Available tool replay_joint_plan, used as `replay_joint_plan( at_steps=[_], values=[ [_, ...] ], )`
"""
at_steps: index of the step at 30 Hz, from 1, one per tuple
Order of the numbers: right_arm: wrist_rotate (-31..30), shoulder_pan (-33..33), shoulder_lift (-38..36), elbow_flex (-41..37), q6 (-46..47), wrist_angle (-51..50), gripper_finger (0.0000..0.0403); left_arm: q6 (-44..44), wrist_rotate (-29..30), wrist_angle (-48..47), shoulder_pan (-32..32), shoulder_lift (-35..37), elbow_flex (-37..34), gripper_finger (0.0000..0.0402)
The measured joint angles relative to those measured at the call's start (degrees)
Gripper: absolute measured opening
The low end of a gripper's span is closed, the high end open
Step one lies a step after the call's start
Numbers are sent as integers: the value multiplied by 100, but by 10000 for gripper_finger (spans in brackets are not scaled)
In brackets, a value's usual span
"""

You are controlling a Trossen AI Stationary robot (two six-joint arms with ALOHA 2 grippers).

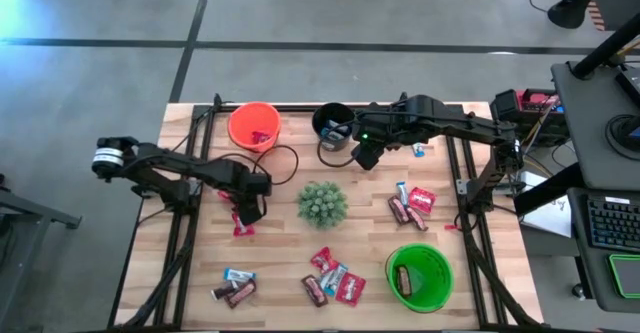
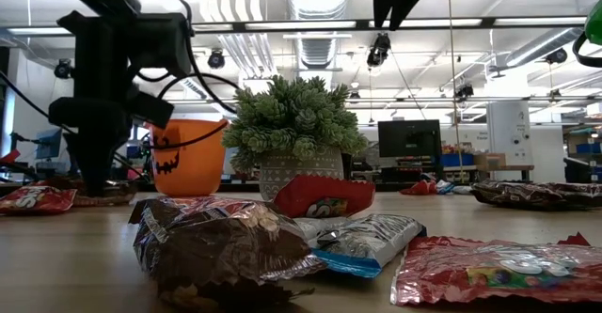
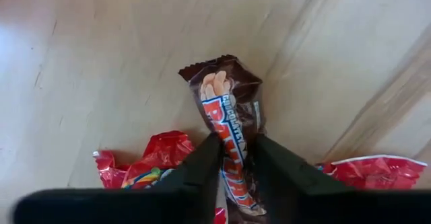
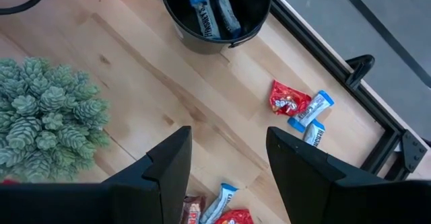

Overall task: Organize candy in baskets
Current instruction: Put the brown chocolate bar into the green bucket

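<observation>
Two grippers: high view, left gripper (image 1: 247,211) low on counter (image 1: 290,248) over red candy (image 1: 243,229); right gripper (image 1: 364,156) beside black basket (image 1: 333,125). Left wrist: fingers (image 3: 202,165) pinch brown candy (image 3: 229,103). Right wrist: fingers (image 4: 172,160) wide apart, empty, black basket ahead.

Baskets: three around the plant (image 1: 322,203) — orange basket (image 1: 254,126), black basket (image 1: 333,123), green basket (image 1: 419,276).
Plant: one.
Candy in black basket: two blue-and-silver bars (image 4: 213,14).
Candy in orange basket: one red piece (image 1: 262,137).
Loose candy: too overlapped to count exactly.
</observation>
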State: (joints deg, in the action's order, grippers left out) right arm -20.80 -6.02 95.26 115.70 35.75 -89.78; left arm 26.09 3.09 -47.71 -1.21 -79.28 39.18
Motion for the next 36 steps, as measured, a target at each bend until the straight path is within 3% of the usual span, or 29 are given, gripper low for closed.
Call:
replay_joint_plan(
  at_steps=[4,15,27,36],
  values=[
    [-3,0,0,0,-57,0,185,-33,0,-4,0,52,0,10],
    [-7,0,0,0,-55,0,185,-286,31,-171,0,58,209,2],
    [-23,-1,-63,-2,-230,-22,185,-1049,373,-1333,4,128,1715,0],
    [-122,-2,-592,-2,-214,-26,185,-2205,404,-1422,-246,370,2761,0]
  ],
)
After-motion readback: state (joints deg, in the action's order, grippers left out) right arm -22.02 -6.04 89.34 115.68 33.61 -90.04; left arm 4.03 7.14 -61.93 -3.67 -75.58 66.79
